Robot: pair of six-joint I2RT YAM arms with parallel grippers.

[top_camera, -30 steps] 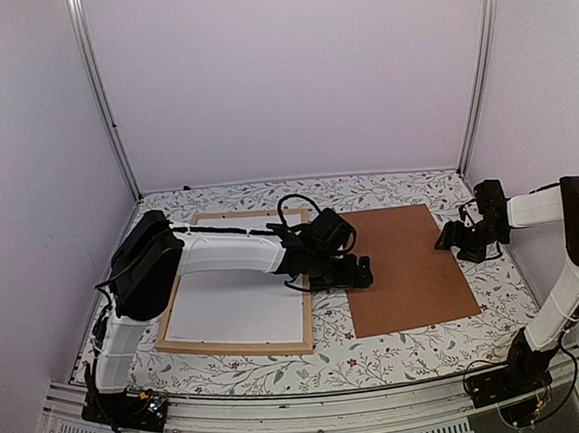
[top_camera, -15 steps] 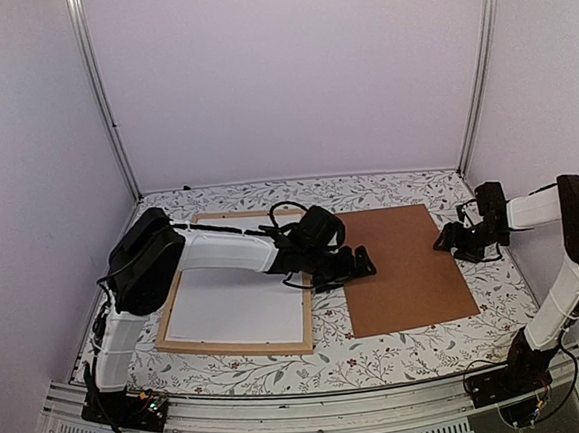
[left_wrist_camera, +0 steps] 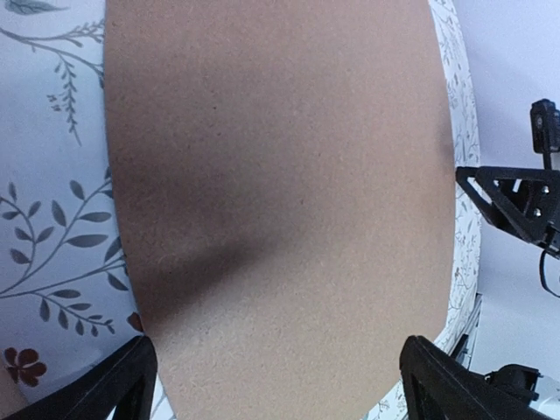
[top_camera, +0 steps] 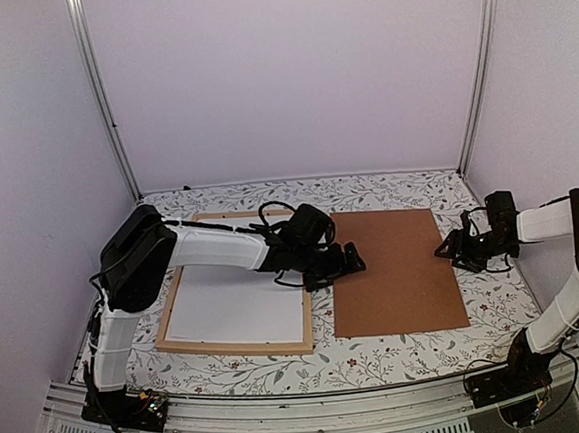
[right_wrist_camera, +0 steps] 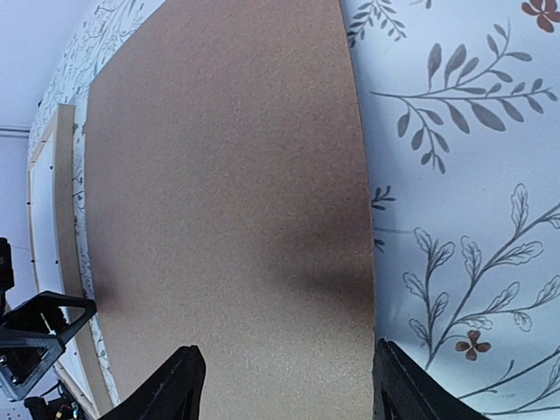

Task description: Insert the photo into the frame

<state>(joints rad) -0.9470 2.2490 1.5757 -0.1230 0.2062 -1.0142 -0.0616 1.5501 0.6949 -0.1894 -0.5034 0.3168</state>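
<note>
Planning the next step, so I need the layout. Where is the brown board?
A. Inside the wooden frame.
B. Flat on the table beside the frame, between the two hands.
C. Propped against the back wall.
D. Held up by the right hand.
B: the top view shows the brown board flat on the table right of the frame, left hand at its left edge, right hand at its right edge.

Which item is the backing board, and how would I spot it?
On the floral table, look right of the wooden frame. The backing board lies flat there: a plain brown rectangle with no rim, whereas the frame holds a white sheet.
</note>
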